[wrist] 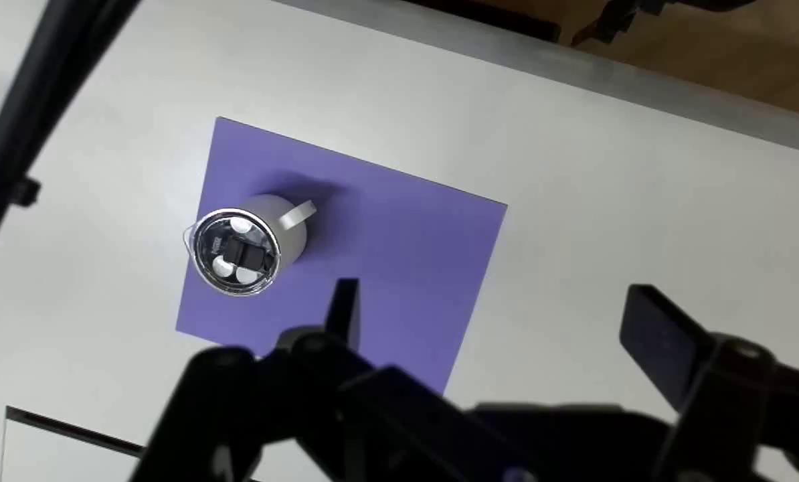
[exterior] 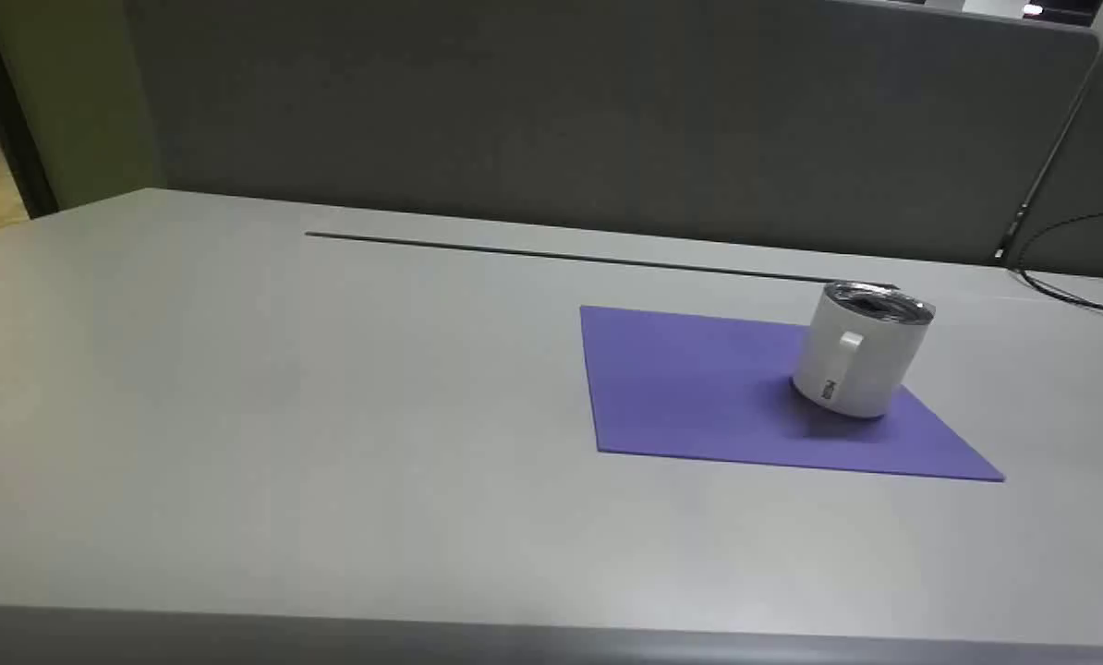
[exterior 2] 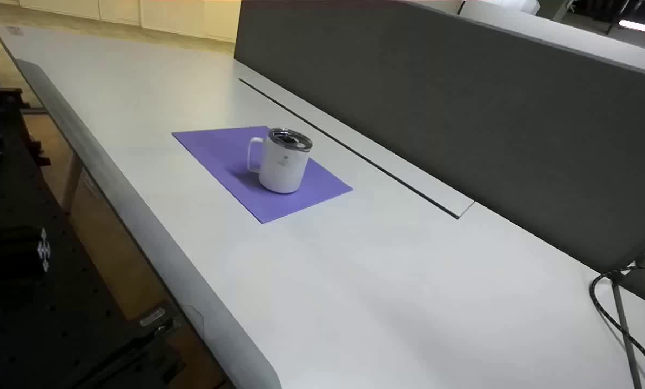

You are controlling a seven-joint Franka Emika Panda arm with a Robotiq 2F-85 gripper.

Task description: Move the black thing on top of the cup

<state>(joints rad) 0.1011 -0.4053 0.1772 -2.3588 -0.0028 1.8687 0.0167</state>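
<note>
Both exterior views look slantwise down across the table (exterior: 330,443) toward the grey partition (exterior 2: 463,108), and share with the wrist view the purple mat (wrist: 399,221) and cup (exterior 2: 282,172). The wrist view faces steeply down, the pincer (wrist: 494,314) close before it.

White cup (exterior 2: 282,172) stood upright on purple mat (exterior: 681,388), close to one edge. Sides were straight, with small marking on wall. Single handle (exterior: 844,360) reached inward over mat. Clear lid (wrist: 235,234) with shiny greyish rim covered cup's mouth. Black tab (wrist: 247,256) lay on lid's top, running from around middle toward rim. Whether tab was slid open or closed could not be told.
</note>
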